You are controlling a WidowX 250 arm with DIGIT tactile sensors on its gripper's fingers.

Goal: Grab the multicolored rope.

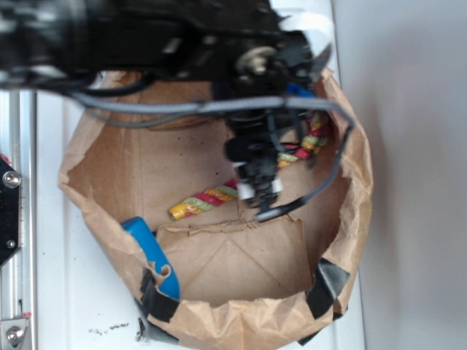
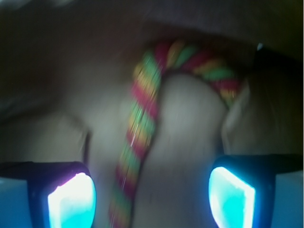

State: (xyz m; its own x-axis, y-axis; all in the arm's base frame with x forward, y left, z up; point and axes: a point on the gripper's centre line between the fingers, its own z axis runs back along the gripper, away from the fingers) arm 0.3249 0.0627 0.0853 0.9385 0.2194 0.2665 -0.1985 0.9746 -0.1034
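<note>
I'm inside the big brown paper bag (image 1: pixel 219 321). The multicolored rope (image 2: pixel 140 128) lies on the bag floor right under me, btwn my fingers. My gripper (image 2: pixel 152 194) is wide apart, w/ nothing in it. Blue plastic thing (image 1: pixel 149 251) sits off by the bag wall.

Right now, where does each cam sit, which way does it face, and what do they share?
Exterior: overhead, looking down into the paper bag; the arm and gripper cover part of the multicolored rope.
Wrist: mounted behind the gripper, looking down past both spread fingertips at the bag floor.
Shared: the multicolored rope, running between the open jaws, and the gripper.
</note>
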